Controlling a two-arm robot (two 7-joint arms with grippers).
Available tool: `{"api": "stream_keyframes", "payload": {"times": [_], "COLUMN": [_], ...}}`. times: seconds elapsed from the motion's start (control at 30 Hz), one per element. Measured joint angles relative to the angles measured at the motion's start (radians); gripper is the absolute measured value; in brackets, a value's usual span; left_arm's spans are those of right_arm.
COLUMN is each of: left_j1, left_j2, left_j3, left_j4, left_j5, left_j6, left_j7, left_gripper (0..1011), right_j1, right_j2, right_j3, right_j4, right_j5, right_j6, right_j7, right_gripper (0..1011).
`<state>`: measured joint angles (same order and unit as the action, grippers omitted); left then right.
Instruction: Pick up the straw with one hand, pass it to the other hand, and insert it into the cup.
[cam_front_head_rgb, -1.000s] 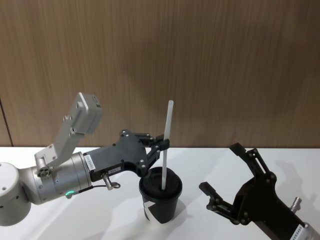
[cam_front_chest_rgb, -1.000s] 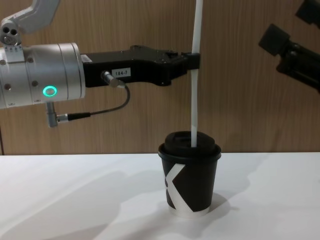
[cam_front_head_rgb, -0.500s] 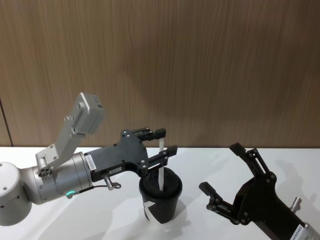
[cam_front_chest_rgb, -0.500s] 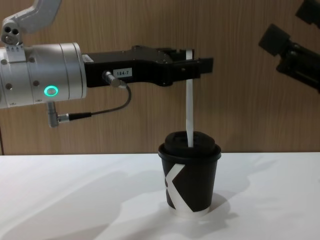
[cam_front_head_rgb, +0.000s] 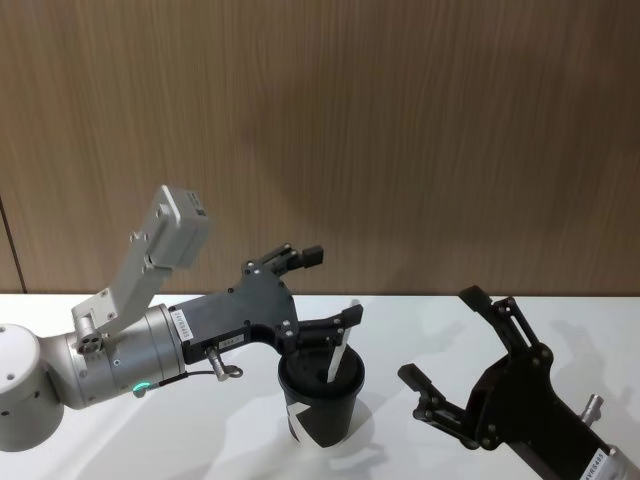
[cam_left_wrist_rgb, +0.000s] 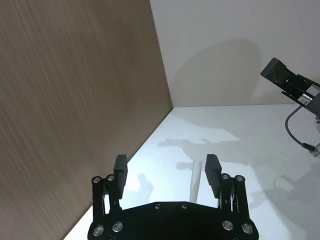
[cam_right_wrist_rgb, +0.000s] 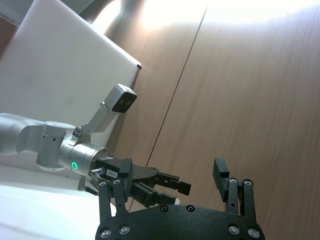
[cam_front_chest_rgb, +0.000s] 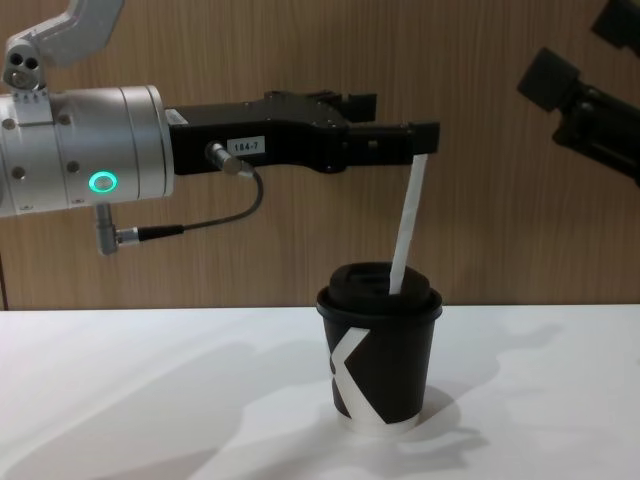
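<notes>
Now the straw (cam_front_chest_rgb: 405, 235) stands tilted in the cup (cam_front_chest_rgb: 380, 350), with the left gripper (cam_front_chest_rgb: 395, 130) fingers released around its top. Withdraw back to the left to avoid snagging it. The right gripper (cam_front_head_rgb: 455, 350) rests beside, fingers spread.

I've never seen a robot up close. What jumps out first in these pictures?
A thin white straw leans out of the lid of a black paper coffee cup with a white angular mark, standing on the white table. Just above the cup, the left gripper, black on a silver wrist with a green ring light, is spread open around the straw's top. The all-black right gripper hangs open to the cup's right.
</notes>
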<state>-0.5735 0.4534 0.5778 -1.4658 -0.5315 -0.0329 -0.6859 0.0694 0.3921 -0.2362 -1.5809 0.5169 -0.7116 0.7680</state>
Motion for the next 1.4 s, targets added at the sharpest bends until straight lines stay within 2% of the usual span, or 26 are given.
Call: {"api": "stream_keyframes", "payload": {"times": [0.1, 0.43, 0.63, 1.03, 1.4], "left_j1": [0.001, 0.021, 0.047, 0.113, 0.176], "left_j2": [0.001, 0.012, 0.021, 0.038, 0.043], "left_j3": [-0.001, -0.021, -0.045, -0.097, -0.132], "left_j4": [-0.002, -0.025, -0.054, -0.129, -0.201], "left_j5": [0.000, -0.013, -0.013, 0.030, 0.107], "left_j6": [0.000, -0.020, -0.037, -0.042, 0.009], "left_j7": [0.000, 0.003, 0.036, 0.160, 0.315], "left_gripper": [1002, 1001, 1002, 1001, 1002], "right_j1": [0.000, 0.000, 0.000, 0.000, 0.000], "right_j2": [0.000, 0.000, 0.000, 0.000, 0.000], "right_j3": [0.000, 0.000, 0.000, 0.000, 0.000], "right_j4": [0.000, 0.000, 0.000, 0.000, 0.000], "right_j5": [0.000, 0.000, 0.000, 0.000, 0.000], "right_j6": [0.000, 0.000, 0.000, 0.000, 0.000], "right_j7": [0.000, 0.000, 0.000, 0.000, 0.000], "right_gripper": [1001, 1001, 1002, 1001, 1001]}}
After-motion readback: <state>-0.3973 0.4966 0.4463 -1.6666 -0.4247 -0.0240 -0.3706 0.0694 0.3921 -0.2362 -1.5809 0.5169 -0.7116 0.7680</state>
